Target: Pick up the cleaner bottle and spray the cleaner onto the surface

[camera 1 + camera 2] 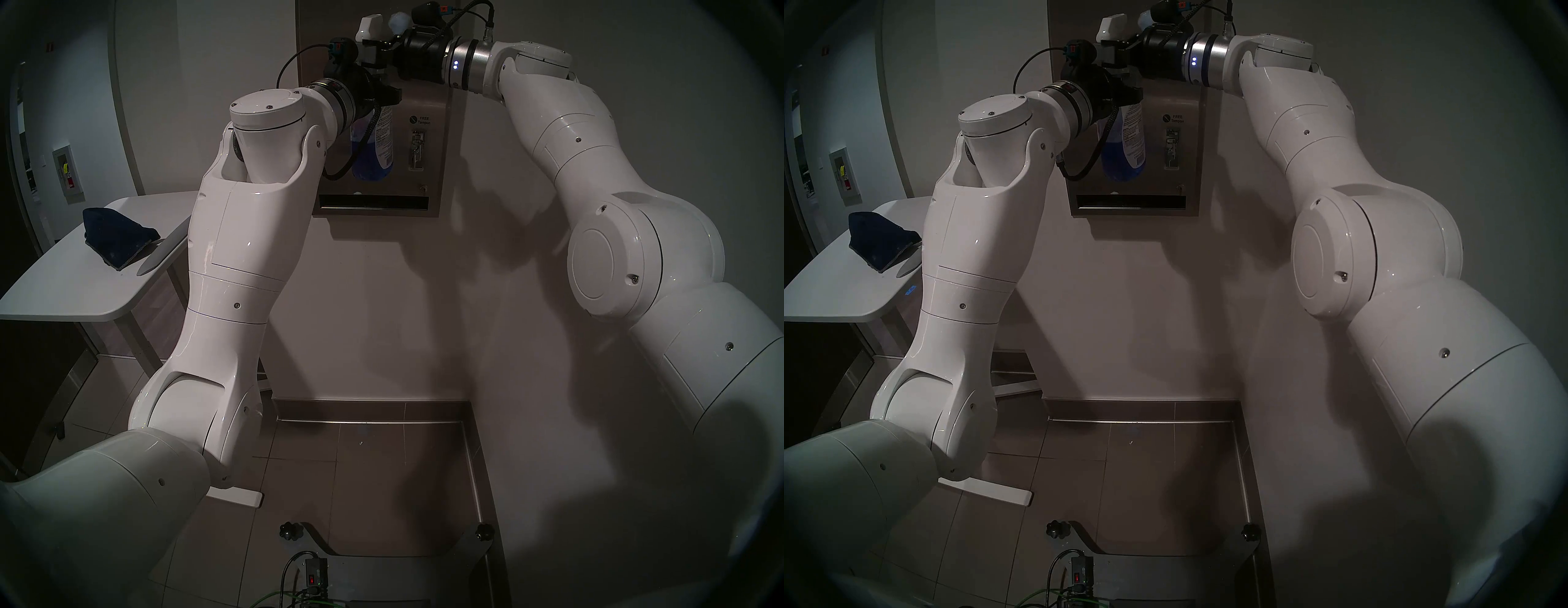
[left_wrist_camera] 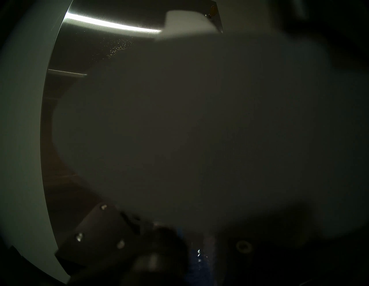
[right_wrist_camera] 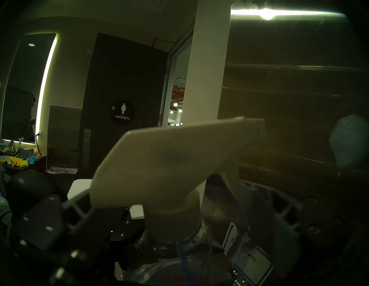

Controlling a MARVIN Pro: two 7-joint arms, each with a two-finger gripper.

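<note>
The cleaner bottle, clear with blue liquid and a white label, hangs upright in front of the brushed-steel dispenser panel. My left gripper is shut on its neck. My right gripper comes in from the right and is shut around the white trigger head. In the right wrist view the white nozzle points at the panel, and a pale foamy blob of cleaner sits on the steel. That blob shows near the panel's top. The left wrist view is mostly blocked by the blurred spray head; fine droplets speckle the panel.
A lever with a "FREE Tampon" sticker and a dark slot are on the panel's lower part. A white table at the left carries a dark blue cloth. The tiled floor and the robot's base lie below.
</note>
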